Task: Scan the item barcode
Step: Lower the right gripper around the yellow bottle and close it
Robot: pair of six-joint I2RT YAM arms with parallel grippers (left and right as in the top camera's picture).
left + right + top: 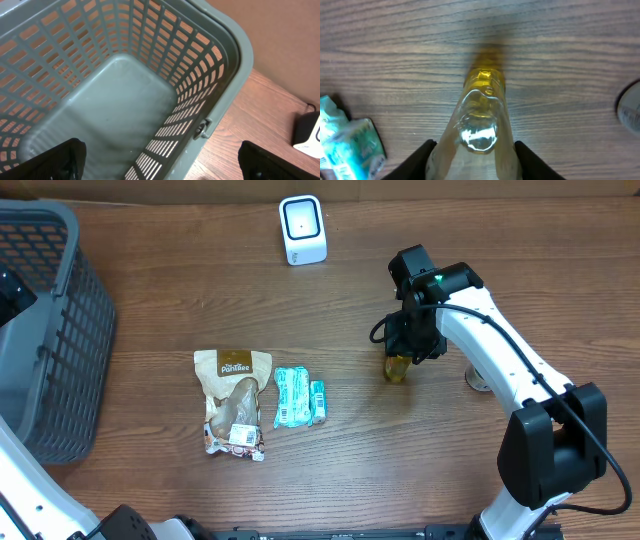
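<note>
Yellow liquid sits low in the clear bottle point(480, 115), and the right gripper point(474, 162) is right on top of it, looking straight down its length, with its fingers point(426, 161) on either side and the jaws part open, not yet closed on it. The bottle stands on the wooden table point(450, 470) directly beneath that gripper. Off to one side of the gripper, teal packets point(350, 145) lie flat, and beyond them there's a brown snack pouch point(232, 400). The white scanner point(302, 230) stands well apart from the gripper, towards the table's far edge. Over at the grey basket point(235, 55), the left gripper point(160, 160) hangs above the inside, jaws spread wide, holding nothing.
</note>
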